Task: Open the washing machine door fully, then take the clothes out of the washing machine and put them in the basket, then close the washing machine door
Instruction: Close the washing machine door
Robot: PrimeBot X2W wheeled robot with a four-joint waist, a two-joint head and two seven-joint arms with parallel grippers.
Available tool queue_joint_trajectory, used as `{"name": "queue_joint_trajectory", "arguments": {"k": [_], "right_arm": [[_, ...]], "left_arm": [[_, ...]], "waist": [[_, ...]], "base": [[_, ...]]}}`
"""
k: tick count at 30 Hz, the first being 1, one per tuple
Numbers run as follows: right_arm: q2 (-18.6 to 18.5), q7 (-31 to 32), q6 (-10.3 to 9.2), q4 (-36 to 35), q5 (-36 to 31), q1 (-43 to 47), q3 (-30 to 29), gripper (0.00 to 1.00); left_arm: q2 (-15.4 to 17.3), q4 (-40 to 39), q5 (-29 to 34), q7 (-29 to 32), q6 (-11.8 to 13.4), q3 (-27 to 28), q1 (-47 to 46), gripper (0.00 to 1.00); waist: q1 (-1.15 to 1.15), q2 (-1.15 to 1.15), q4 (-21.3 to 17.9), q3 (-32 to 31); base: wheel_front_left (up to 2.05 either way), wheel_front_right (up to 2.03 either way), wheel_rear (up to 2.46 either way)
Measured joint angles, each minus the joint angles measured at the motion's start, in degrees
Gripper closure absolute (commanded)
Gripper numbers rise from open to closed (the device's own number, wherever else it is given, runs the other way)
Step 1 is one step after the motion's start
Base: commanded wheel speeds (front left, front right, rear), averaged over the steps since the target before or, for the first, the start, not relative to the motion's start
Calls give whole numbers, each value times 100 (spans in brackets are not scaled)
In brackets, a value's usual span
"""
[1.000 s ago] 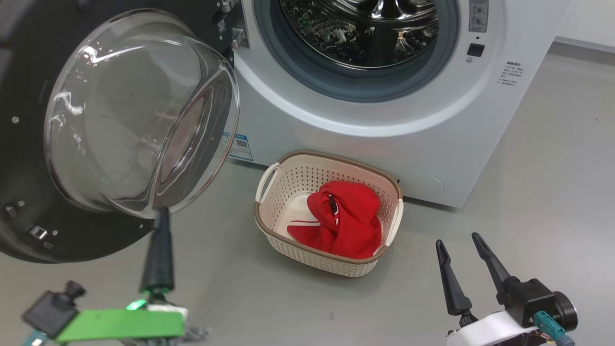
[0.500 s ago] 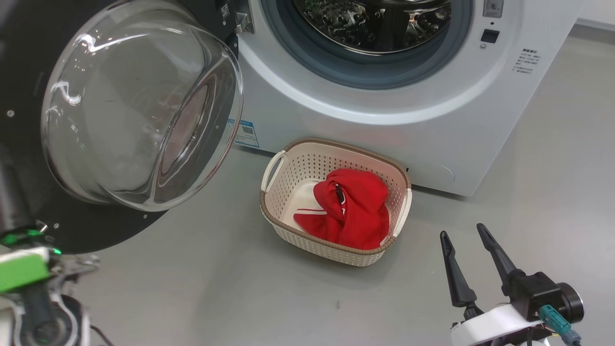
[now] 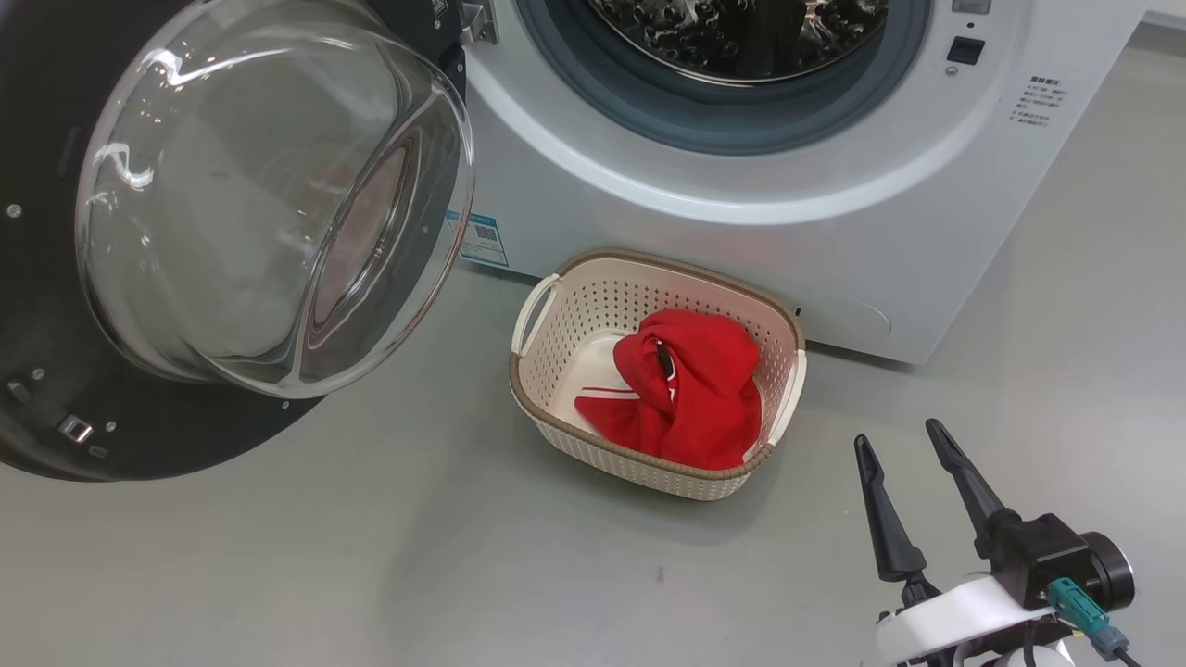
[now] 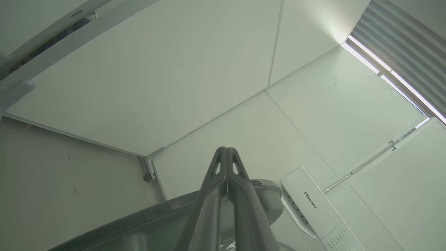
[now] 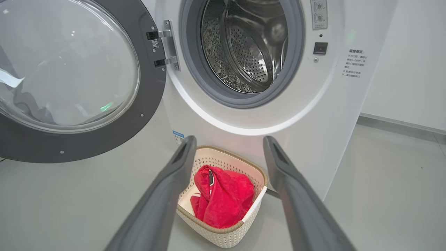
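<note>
The washing machine door point(image 3: 56, 408) stands swung open at the left, its glass bowl point(image 3: 269, 195) bulging toward me. The washing machine point(image 3: 695, 232) shows a bare steel drum point(image 5: 244, 45) with no fabric in it. On the floor in front sits the basket point(image 3: 611, 454), and the red clothes point(image 3: 695, 389) lie heaped in its right half. My right gripper point(image 3: 899, 437) hovers open and empty to the right of the basket, pointing at the basket point(image 5: 223, 237) and clothes point(image 5: 223, 198). My left gripper point(image 4: 226, 150) is shut on nothing and points about level, tipped slightly up.
Grey floor spreads around the basket and in front of the machine. In the left wrist view a curved grey edge point(image 4: 139, 223) lies under the fingers, with the machine's white control panel point(image 4: 310, 202) to the right. A white wall point(image 5: 400, 69) runs right of the machine.
My left gripper, under the door's glass a second ago, has pulled away to the left and out of the head view. The head camera has shifted; the right gripper stays open.
</note>
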Motion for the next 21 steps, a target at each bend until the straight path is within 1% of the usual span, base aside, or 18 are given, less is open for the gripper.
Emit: {"name": "queue_joint_trajectory", "arguments": {"k": [4,11,15,19,21], "right_arm": [[-44,1,19,-1,-3,-11,11,0],[-111,0,69,-4,-52,-125,59,0],[-157,0,103,-3,-59,-147,76,0],[-176,0,104,-8,-59,-159,60,0],[-180,0,104,-14,-59,-170,56,0]], "left_arm": [[166,431,-270,316,99,4,-158,100],[475,1117,-668,916,364,-27,-266,100],[660,1433,-740,1262,501,-90,-313,100],[794,1624,-815,1501,505,-111,-415,100],[856,1710,-820,1639,546,-166,-459,100]], "waist": [[0,0,8,66],[0,0,-15,180],[0,0,-53,242],[0,0,-83,302],[0,0,-88,336]], "base": [[0,0,0],[0,0,0],[0,0,0],[0,0,0],[0,0,0]]}}
